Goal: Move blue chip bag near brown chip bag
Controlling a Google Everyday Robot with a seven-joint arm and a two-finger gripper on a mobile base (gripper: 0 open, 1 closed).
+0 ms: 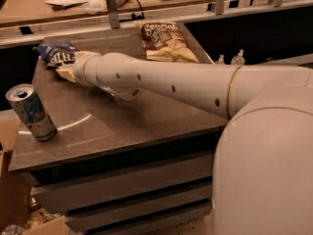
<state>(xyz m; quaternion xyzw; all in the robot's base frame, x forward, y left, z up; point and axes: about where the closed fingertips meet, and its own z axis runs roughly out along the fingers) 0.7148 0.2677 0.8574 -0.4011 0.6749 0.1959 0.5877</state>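
One claw (pixel 65 72) to watch, and it sits at the far left of the tabletop (pixel 127 124), tucked just beyond the thick end of the white arm (pixel 171 84). Only a pale yellowish sliver of it pokes out past the wrist, so whether it is spread or pressed together, I cannot tell from this angle. Right up against that sliver, on its far side, lies the blue chip bag (pixel 55 54), crumpled, white lettering facing up, at the back left corner of the tabletop. Claw and bag look to be touching, though the wrist hides the exact contact. Across to the right now: the brown chip bag (pixel 166 40) lies flat at the back edge, dark top, pale lower half, well apart from the blue one, with the arm stretching low over the surface between them. Down at the front left corner a blue-and-silver drink can (pixel 31 112) stands, its opened top showing. Beyond the tabletop runs a wooden counter (pixel 29 11) with papers and clutter, and two small clear bottles (pixel 230 58) peek up at the right behind the arm.
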